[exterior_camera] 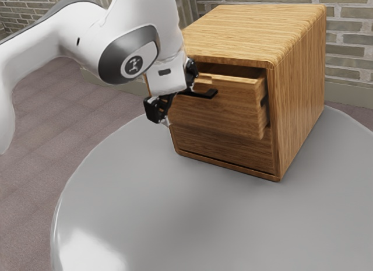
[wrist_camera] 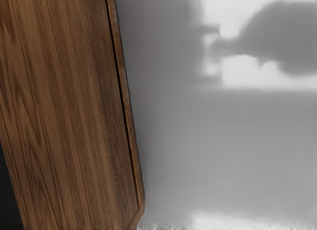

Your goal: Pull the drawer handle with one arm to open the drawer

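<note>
While the upper drawer (exterior_camera: 227, 111) of the wooden cabinet (exterior_camera: 294, 78) stands partly out of its opening, the arm's black gripper (exterior_camera: 182, 91) sits at the drawer's black handle (exterior_camera: 205, 93), at the cabinet front's edge toward the exterior view's left. Whether the gripper is spread or pinching the handle cannot be told. The cabinet rests on a round grey table (exterior_camera: 192, 218), and the wrist view looks along a wood-grain panel (wrist_camera: 64, 116) beside that grey surface

We are in a plain indoor room, perhaps a home: brick wall (exterior_camera: 349, 26) at the far side, mauve carpet (exterior_camera: 58, 125), round grey table (exterior_camera: 204, 224) bearing a wooden drawer cabinet (exterior_camera: 291, 67).
</note>
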`<action>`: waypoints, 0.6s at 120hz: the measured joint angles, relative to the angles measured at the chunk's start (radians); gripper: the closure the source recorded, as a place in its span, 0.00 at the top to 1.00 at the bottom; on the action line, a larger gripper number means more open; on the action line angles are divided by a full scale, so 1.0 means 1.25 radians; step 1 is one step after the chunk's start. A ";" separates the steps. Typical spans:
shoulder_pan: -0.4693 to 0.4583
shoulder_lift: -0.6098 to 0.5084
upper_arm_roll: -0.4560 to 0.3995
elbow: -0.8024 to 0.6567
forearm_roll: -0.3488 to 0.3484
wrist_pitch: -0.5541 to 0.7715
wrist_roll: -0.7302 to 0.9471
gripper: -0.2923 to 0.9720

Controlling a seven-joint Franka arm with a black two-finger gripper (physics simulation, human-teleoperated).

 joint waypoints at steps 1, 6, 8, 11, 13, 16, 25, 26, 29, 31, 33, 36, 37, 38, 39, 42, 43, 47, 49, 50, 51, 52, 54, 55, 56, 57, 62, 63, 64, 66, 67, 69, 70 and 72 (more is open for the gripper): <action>0.000 -0.002 0.000 -0.003 0.000 0.000 0.000 0.76; 0.000 -0.015 0.001 -0.019 0.000 0.000 0.000 0.75; 0.000 -0.021 0.002 -0.024 0.000 0.000 0.000 0.74; -0.001 -0.028 0.002 -0.031 -0.001 0.000 0.000 0.73; -0.002 -0.032 0.003 -0.034 -0.001 0.000 0.000 0.71; -0.003 -0.037 0.004 -0.041 -0.001 0.001 0.000 0.71; -0.004 -0.050 0.005 -0.057 -0.002 0.001 0.000 0.72; -0.003 -0.051 0.005 -0.060 -0.002 0.001 0.000 0.73; -0.003 -0.056 0.005 -0.066 -0.002 0.002 -0.001 0.74; -0.003 -0.061 0.004 -0.073 -0.003 0.002 -0.001 0.74; -0.003 -0.066 0.004 -0.078 -0.003 0.002 -0.001 0.73; -0.002 -0.074 0.004 -0.086 -0.003 0.002 -0.001 0.71; -0.003 -0.076 0.004 -0.088 -0.003 0.002 -0.001 0.71; -0.003 -0.079 0.003 -0.091 -0.004 0.002 -0.001 0.70; -0.003 -0.082 0.003 -0.093 -0.004 0.002 -0.001 0.69; -0.004 -0.089 0.004 -0.097 -0.006 0.002 -0.001 0.66; -0.004 -0.091 0.004 -0.099 -0.006 0.003 -0.001 0.66; -0.004 -0.099 0.003 -0.103 -0.009 0.002 -0.001 0.65; -0.005 -0.104 0.003 -0.106 -0.010 0.002 -0.001 0.66; -0.005 -0.106 0.003 -0.108 -0.011 0.002 -0.001 0.66; -0.005 -0.109 0.003 -0.110 -0.011 0.002 -0.001 0.66; -0.006 -0.111 0.003 -0.112 -0.012 0.002 -0.001 0.67; -0.006 -0.118 0.004 -0.118 -0.013 0.002 -0.001 0.68; -0.006 -0.121 0.004 -0.121 -0.014 0.002 -0.001 0.68; -0.006 -0.124 0.004 -0.124 -0.015 0.002 -0.001 0.68; -0.007 -0.128 0.004 -0.128 -0.016 0.001 -0.001 0.69; -0.008 -0.144 0.005 -0.146 -0.020 0.001 -0.001 0.70; -0.008 -0.147 0.005 -0.149 -0.020 0.001 -0.001 0.70; -0.008 -0.151 0.005 -0.153 -0.021 0.001 -0.001 0.70; -0.009 -0.157 0.005 -0.160 -0.022 0.001 -0.001 0.70; -0.009 -0.160 0.005 -0.163 -0.023 0.001 -0.001 0.70; -0.009 -0.166 0.005 -0.171 -0.024 0.001 -0.001 0.71; -0.009 -0.169 0.005 -0.174 -0.025 0.001 -0.001 0.72; -0.008 -0.174 0.005 -0.180 -0.027 0.002 -0.001 0.72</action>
